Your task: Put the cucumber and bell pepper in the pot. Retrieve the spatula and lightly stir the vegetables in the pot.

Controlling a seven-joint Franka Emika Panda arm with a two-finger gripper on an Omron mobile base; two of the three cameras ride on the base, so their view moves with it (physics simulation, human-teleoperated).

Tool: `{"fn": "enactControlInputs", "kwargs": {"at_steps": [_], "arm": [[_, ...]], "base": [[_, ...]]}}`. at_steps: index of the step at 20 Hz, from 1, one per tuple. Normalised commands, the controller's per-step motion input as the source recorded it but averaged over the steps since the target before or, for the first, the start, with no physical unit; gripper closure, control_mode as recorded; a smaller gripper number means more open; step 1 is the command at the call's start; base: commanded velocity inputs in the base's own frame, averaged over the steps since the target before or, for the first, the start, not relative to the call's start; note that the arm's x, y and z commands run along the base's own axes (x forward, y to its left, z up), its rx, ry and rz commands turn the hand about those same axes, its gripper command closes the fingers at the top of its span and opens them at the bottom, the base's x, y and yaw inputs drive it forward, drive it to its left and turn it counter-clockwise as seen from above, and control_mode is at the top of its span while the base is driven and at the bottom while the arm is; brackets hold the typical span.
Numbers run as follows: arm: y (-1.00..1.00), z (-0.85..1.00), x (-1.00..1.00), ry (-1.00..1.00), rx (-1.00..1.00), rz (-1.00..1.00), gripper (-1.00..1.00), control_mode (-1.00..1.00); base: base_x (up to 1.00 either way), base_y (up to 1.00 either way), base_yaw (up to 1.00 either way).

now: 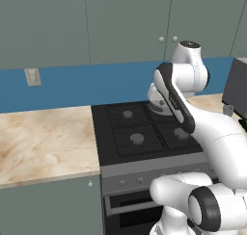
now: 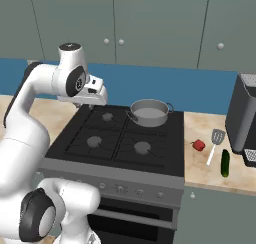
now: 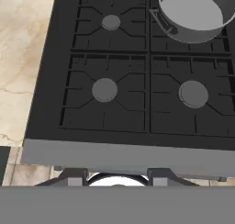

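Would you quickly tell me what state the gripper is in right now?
Gripper: high above the stove, holding nothing; whether its jaws are open or shut cannot be told.

pot (image 2: pixel 149 112): grey, lighter rim
bell pepper (image 2: pixel 198 145): red
cucumber (image 2: pixel 225 163): dark green
spatula (image 2: pixel 215 144): pale silvery-white
stove (image 2: pixel 120 138): black
counter (image 1: pixel 43 142): beige marbled
wall strip (image 1: pixel 96 84): blue

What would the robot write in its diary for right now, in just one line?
gripper: above stove, empty | pot: back right burner, empty | cucumber, bell pepper, spatula: on counter
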Motion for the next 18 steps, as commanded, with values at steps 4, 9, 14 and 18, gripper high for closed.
{"fn": "enactControlInputs", "kwargs": {"at_steps": [4,9,14,18], "arm": [[0.14,-0.04,-0.13,0.01,0.0,0.0,-1.0,-1.0],[0.07,-0.09,-0.34,0.02,0.01,-0.04,-1.0,-1.0],[-0.3,-0.32,-0.52,0.0,0.0,-0.16,-1.0,-1.0],[-0.75,-0.11,-0.47,0.0,0.0,-0.27,-1.0,-1.0]], "base": [[0.0,0.0,0.0],[0.0,0.0,0.0],[0.0,0.0,0.0],[0.0,0.0,0.0]]}}
